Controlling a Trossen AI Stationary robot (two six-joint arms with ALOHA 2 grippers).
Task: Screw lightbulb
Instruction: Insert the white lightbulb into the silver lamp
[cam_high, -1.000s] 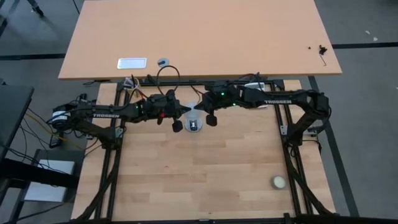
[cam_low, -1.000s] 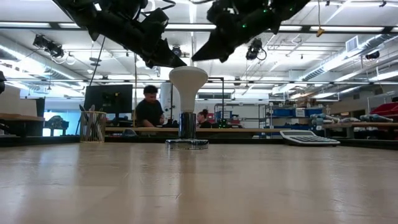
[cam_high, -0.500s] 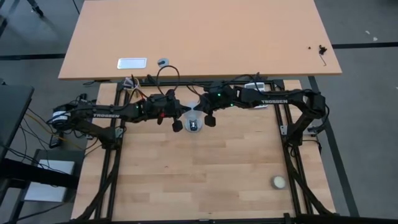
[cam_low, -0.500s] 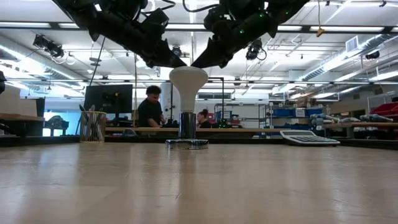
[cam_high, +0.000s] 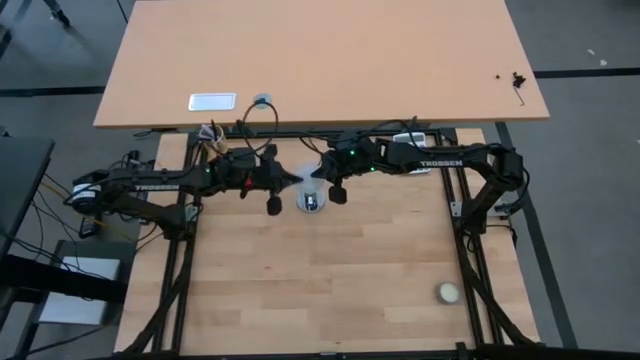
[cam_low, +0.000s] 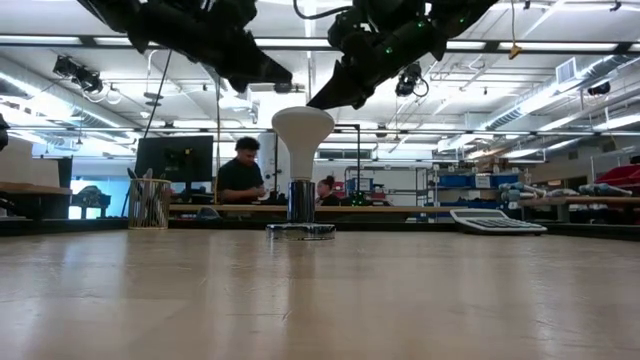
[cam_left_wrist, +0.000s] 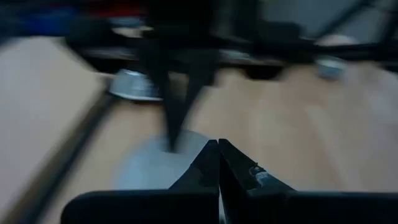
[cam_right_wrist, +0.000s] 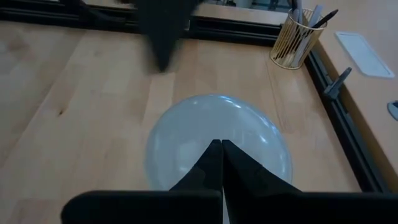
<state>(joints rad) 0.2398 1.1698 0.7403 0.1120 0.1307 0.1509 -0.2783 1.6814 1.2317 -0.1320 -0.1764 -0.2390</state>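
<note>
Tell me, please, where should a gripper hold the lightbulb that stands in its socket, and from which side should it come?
Probably best taken on the wide rounded dome of the lightbulb, coming from straight above. It stands upright with its narrow metal base down in the socket disc, so only the dome is free. The right gripper hovers beside the dome, and the left gripper is off to the other side.

"TROSSEN" on left arm (cam_high: 150, 184) and right arm (cam_high: 440, 163) (white lettering).

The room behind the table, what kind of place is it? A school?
More likely a workshop or robot lab. Long workbenches run across it, a person works beside a dark monitor, and shelves with blue bins line the far wall under strip lights.
</note>
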